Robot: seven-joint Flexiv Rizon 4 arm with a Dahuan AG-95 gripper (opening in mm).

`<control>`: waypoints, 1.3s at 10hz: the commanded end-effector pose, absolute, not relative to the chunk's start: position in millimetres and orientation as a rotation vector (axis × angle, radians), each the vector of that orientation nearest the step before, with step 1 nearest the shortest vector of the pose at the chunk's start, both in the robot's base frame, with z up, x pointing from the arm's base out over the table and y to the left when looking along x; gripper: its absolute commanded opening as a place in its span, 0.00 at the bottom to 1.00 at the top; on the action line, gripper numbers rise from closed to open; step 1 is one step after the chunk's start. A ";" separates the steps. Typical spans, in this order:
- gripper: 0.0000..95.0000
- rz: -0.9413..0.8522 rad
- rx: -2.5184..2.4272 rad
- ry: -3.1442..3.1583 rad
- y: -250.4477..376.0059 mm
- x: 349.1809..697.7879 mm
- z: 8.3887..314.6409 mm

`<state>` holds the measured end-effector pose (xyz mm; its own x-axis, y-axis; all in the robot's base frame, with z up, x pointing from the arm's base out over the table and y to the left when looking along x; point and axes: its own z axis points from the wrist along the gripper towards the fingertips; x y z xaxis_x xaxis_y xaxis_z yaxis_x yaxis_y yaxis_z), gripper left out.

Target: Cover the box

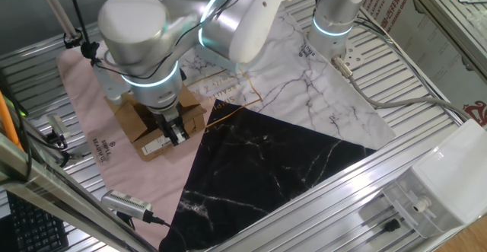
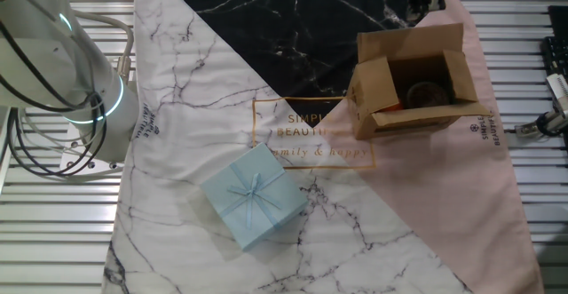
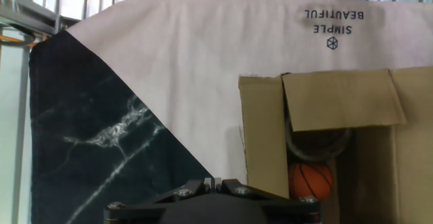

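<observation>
The box (image 2: 390, 88) is a small brown carton on the pink part of the cloth, its flaps open. Its white label (image 1: 155, 146) shows on one long side. Inside lie a small orange ball (image 3: 310, 181) and a dark round thing (image 2: 427, 92). My gripper (image 1: 176, 132) hangs over the box's edge on the black-marble side, near an upright flap (image 2: 410, 43). In the hand view the box (image 3: 265, 143) lies to the right of my gripper (image 3: 216, 181). The fingers are closed together with nothing between them.
A pale blue gift package (image 2: 254, 196) with a bow sits on the white marble part of the cloth (image 2: 204, 81). A second arm's base (image 2: 75, 107) stands at the cloth's edge. A cable (image 1: 396, 92) and a hand tool (image 1: 125, 204) lie on the slatted table.
</observation>
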<state>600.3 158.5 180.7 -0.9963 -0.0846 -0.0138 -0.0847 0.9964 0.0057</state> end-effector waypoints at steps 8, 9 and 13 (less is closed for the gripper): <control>0.00 0.011 -0.149 3.122 158.4 599.9 179.8; 0.00 0.011 -0.152 3.121 158.4 599.9 179.8; 0.00 0.010 -0.154 3.121 158.4 600.4 178.3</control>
<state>600.2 158.6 177.9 -0.9950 -0.0988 -0.0158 -0.0989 0.9951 0.0062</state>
